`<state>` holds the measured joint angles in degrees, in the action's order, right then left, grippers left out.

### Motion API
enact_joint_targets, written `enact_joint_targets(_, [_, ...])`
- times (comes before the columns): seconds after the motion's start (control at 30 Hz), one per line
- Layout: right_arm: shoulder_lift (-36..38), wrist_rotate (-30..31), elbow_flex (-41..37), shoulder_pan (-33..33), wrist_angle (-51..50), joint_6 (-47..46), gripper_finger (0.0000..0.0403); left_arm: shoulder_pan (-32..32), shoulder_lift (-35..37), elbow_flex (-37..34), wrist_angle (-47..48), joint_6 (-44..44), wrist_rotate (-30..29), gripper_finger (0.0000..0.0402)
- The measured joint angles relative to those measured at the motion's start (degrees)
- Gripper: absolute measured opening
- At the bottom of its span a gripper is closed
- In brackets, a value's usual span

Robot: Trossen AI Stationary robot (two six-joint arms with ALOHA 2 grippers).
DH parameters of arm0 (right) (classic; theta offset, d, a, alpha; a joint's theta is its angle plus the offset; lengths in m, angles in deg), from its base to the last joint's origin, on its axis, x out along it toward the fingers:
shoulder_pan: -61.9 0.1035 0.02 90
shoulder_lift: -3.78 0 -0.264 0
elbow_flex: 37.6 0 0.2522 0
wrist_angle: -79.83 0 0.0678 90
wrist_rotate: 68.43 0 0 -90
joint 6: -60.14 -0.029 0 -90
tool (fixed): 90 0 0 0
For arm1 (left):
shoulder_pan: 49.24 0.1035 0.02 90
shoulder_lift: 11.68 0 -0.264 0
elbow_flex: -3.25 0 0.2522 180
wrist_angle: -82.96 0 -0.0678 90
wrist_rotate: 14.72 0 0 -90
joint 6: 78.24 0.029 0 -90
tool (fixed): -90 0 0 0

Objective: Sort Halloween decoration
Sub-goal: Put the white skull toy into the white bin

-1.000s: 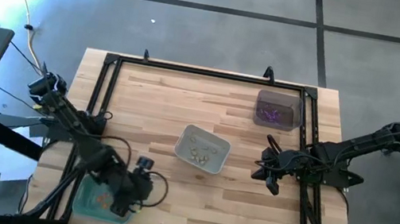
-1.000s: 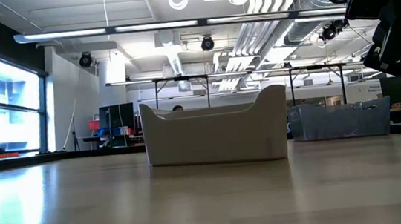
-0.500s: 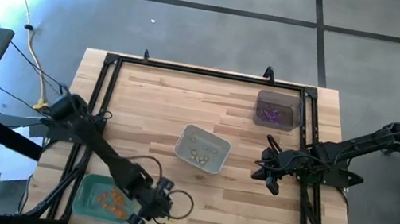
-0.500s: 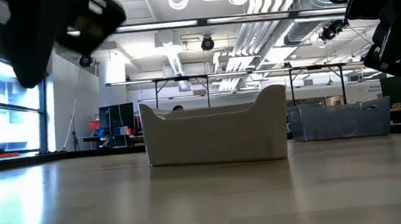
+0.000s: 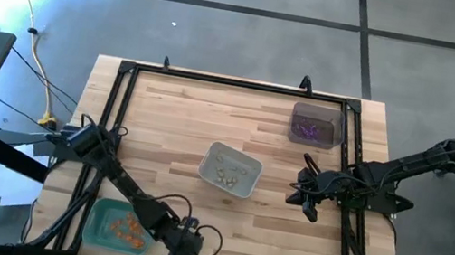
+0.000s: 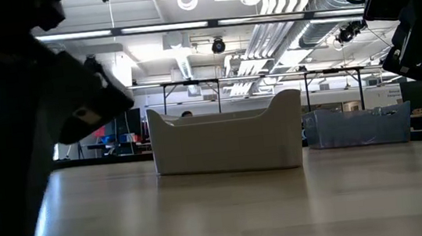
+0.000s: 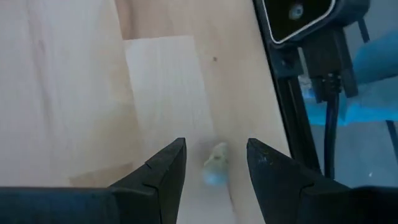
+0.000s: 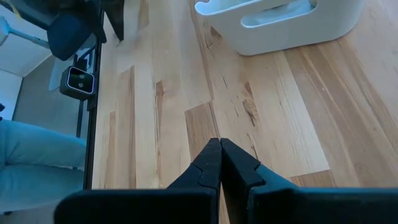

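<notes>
A pale whitish trinket (image 7: 216, 159) lies alone on the wooden table close to its near edge. My left gripper (image 7: 214, 152) (image 5: 176, 253) hangs open just above it, a finger on either side and clear of it. Orange trinkets lie in the green tray (image 5: 107, 226) at the near left. Pale ones lie in the white tray (image 5: 230, 169) at the middle, and purple ones in the dark tray (image 5: 315, 125) at the far right. My right gripper (image 5: 306, 198) (image 8: 219, 158) waits shut over the table's right part, right of the white tray.
A black frame rail (image 5: 110, 118) runs round the table's edges. A small camera unit (image 7: 297, 17) sits at the near edge beside my left gripper. In the low view my left arm (image 6: 33, 144) fills the left side. Bare wood lies between the trays.
My left gripper has come away from above the green tray, going down and toward the table's near edge and a little to the right. It stays open and now stands low over the pale trinket. The tray's orange trinkets now show.
</notes>
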<state>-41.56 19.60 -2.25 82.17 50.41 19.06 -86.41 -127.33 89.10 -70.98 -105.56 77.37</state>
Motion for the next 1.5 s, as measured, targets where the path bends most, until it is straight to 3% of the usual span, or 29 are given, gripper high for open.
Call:
enact_joint_targets(0.23, [0.0,0.0,0.0,0.0,0.0,0.0,0.0,-1.6,-1.8,0.1,-1.4,-1.0,-0.9,0.0159])
enact_joint_targets(0.5, [0.0,0.0,0.0,0.0,0.0,0.0,0.0,-2.9,-3.3,0.3,1.1,0.6,-8.0,0.0159])
enact_joint_targets(0.67, [0.0,0.0,0.0,0.0,0.0,0.0,0.0,-2.7,-3.3,0.3,1.2,2.5,-8.4,0.0155])
enact_joint_targets(0.87, [0.0,0.0,0.0,0.0,0.0,0.0,0.0,-2.8,-3.5,0.2,2.2,6.0,-9.8,0.0116])
enact_joint_targets(1.17, [0.0,0.0,0.0,0.0,0.0,0.0,0.0,-2.6,-3.5,0.2,2.9,4.9,-10.7,0.0018])
enact_joint_targets(1.5, [0.0,0.0,0.0,0.0,0.0,0.0,0.0,-2.6,-3.3,0.0,3.0,3.4,-10.7,0.0016])
